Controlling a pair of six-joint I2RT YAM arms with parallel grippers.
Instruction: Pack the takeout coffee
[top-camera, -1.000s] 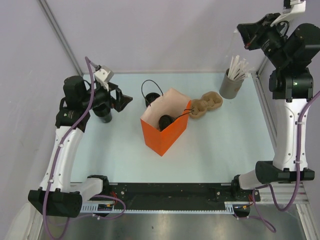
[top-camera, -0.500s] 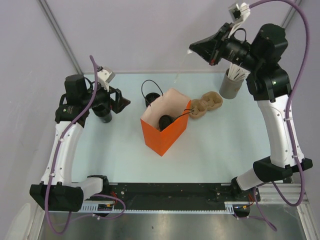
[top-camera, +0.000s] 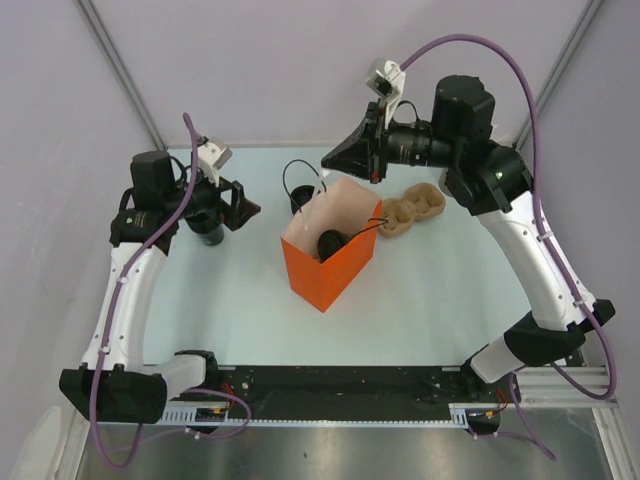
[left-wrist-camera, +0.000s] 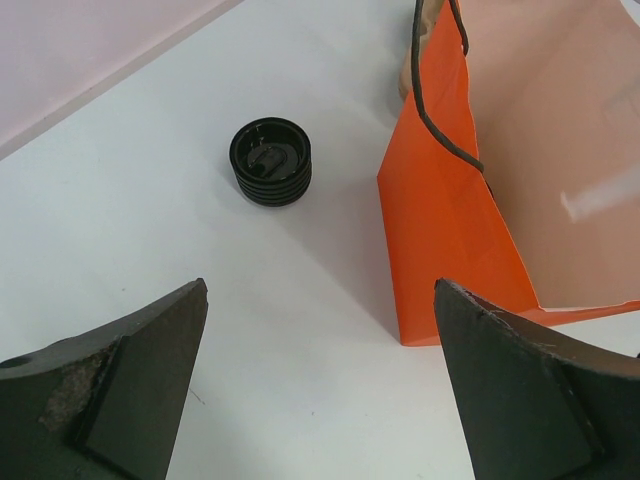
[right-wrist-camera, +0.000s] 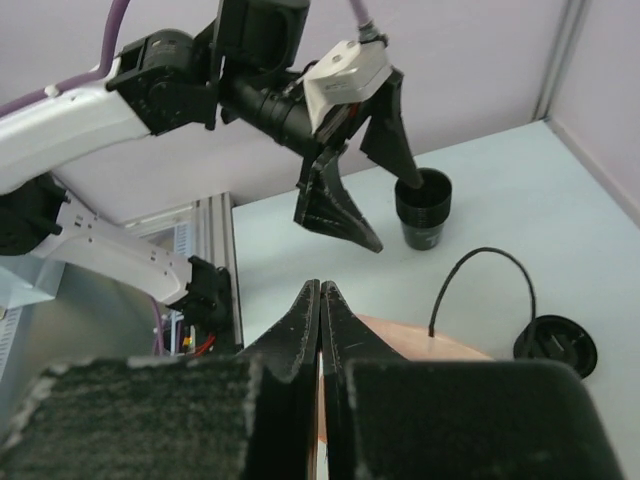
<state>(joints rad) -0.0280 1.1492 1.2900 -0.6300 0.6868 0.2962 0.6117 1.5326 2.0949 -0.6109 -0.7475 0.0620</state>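
- The takeout coffee (top-camera: 330, 243), a small black disposable cup with a round black lid, stands inside the orange paper bag (top-camera: 325, 275), near the middle of its opening. Only its dark top shows from above.
- Step in hand, as judged: adding a thin white stick (left-wrist-camera: 598, 198) to the bag beside the cup. The coffee itself looks already packed.
- Procedure: lower the stick's free end below the bag's rim before releasing. Aim for the open space next to the lid, not onto it.
- Keep clear of the bag's black cord handle (left-wrist-camera: 418, 85), which could deflect the stick. A release above the rim risks the stick tipping outside the bag.
- Right gripper (top-camera: 326, 162): fingers pressed together on the stick, which shows only as a pale sliver between the pads in the right wrist view. The gripper hangs above the bag's far rim. The arm reaches in from the bag's right, fingertips pointing left and slightly down.
- Left gripper (top-camera: 245, 205): fingers spread wide, holding nothing. It sits left of the bag, facing it, with clear space between.
- One black lidless cup (top-camera: 208, 232) with a grey lower part stands left of the bag, under the left wrist. A second, ribbed black cup (left-wrist-camera: 270, 162) stands just behind the bag's far-left corner.
- A brown moulded cup carrier (top-camera: 412, 212) lies just beside the bag's far-right side.
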